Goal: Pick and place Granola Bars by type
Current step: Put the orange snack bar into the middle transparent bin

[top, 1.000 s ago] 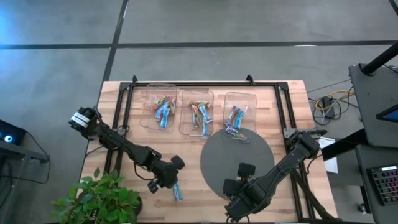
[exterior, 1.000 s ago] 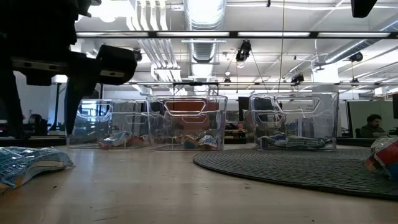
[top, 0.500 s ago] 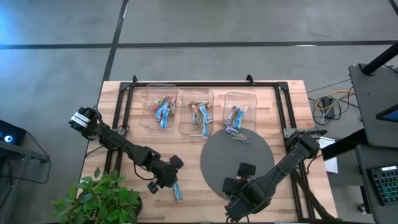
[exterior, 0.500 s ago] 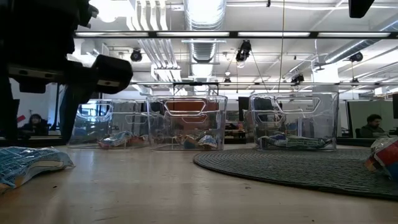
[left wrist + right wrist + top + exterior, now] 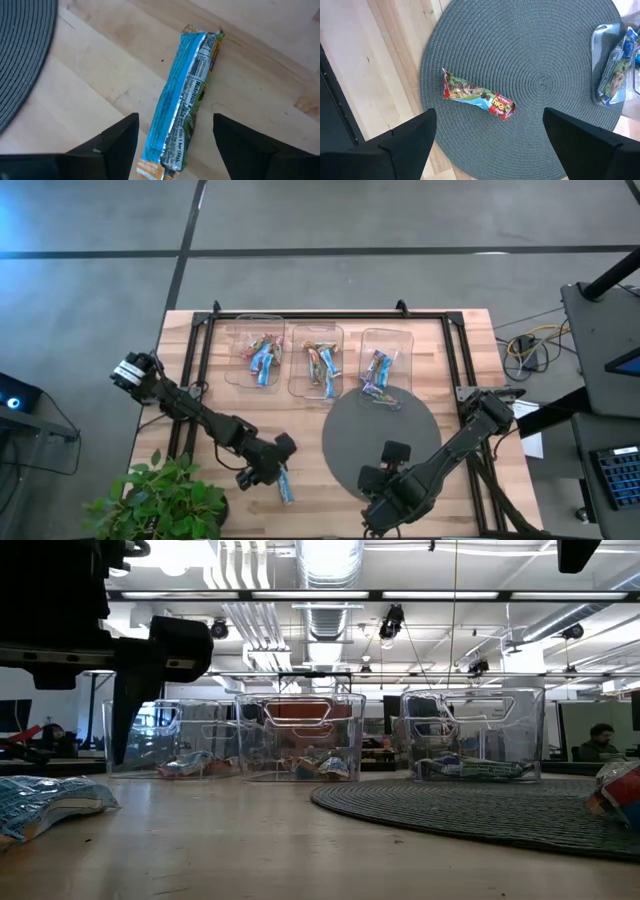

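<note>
Risk: left gripper (image 5: pixel 175 145) part open, straddling blue bar (image 5: pixel 182 100) on bare wood beside mat (image 5: pixel 22 60). Slick wrapper, off-centre pinch, could skid away. Right gripper (image 5: pixel 490 145) agape over red-green bar (image 5: pixel 477 94) on mat. Bins (image 5: pixel 315 360) far off.

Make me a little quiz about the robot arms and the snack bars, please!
1. True or false: the left gripper has open jaws on either side of the light blue bar.
2. What does the red-and-tan bar lie on: A wood, B grey round mat, C bin?
3. How many clear bins stand in the row?

Key: 1 true. 2 B. 3 three.
</note>
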